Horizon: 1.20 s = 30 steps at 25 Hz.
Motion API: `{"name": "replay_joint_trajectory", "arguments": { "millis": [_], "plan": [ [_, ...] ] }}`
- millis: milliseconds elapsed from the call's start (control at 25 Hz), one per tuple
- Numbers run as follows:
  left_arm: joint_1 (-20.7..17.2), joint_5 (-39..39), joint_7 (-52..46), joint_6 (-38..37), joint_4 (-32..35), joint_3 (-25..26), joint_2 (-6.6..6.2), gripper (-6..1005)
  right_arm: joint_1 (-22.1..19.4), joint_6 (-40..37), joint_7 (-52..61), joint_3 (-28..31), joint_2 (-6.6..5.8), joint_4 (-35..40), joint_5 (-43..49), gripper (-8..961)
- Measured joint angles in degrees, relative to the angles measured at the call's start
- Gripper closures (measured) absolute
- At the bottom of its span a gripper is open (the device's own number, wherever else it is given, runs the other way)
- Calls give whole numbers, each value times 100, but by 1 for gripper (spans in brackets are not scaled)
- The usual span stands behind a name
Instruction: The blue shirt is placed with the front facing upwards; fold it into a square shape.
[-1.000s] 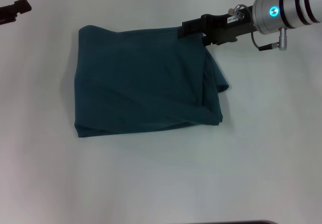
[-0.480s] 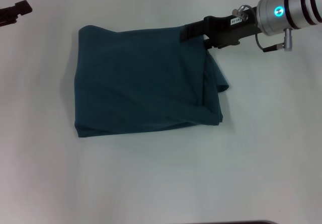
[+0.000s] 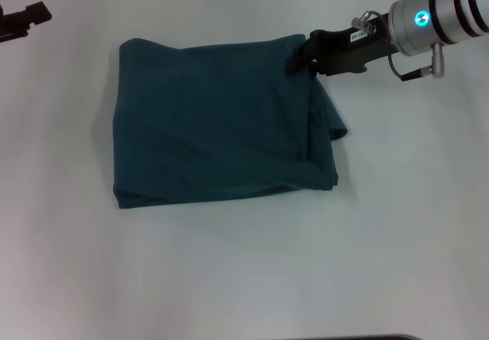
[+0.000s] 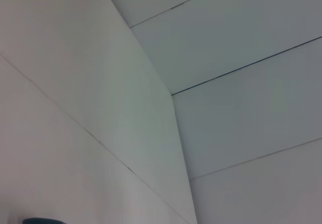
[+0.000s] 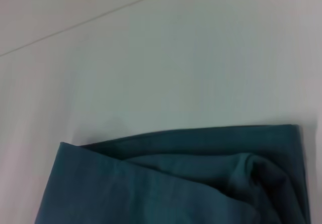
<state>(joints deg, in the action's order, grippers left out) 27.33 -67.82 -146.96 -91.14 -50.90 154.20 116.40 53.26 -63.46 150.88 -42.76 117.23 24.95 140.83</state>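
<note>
Blue shirt (image 3: 218, 126) | folded roughly square | plain teal, lettering hidden

Table (image 3: 229, 279): a plain white surface that fills nearly the whole head view, matte and evenly lit.
Dark object (image 3: 359, 337): a thin dark strip shows along part of the near border of the head view, where the white top runs on beside it.
Wall panels (image 4: 226, 58): pale grey-white flat panels fill the left wrist view, split by thin dark seam lines, two planes meeting at an angled corner.
Seam line (image 5: 90, 18): a faint thin line crosses the white surface in the right wrist view.
</note>
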Motion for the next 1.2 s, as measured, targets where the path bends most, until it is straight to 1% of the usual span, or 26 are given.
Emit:
{"name": "replay_joint_trajectory", "arguments": {
  "millis": [80,280,400,520,720,1000,1200],
  "plan": [
    [2,5,0,1,3,-4,4,126,0,0,0,-2,0,3,0,386],
    [11,12,1,13,3,-12,5,126,6,-30,2,-4,-4,8,-6,614],
    [18,15,1,18,5,-13,5,126,9,-131,13,8,-42,40,-13,733],
    [18,20,1,19,10,-13,5,126,-25,-301,106,14,-63,227,-16,852],
    [12,33,7,18,18,-13,6,126,-83,-632,230,39,-69,706,-16,946],
    [-23,33,54,11,105,-12,6,125,-37,-566,231,10,-72,866,-10,917],
    [-27,33,64,-22,121,-13,6,125,27,-410,228,2,-138,923,-1,897]
  ]
}}
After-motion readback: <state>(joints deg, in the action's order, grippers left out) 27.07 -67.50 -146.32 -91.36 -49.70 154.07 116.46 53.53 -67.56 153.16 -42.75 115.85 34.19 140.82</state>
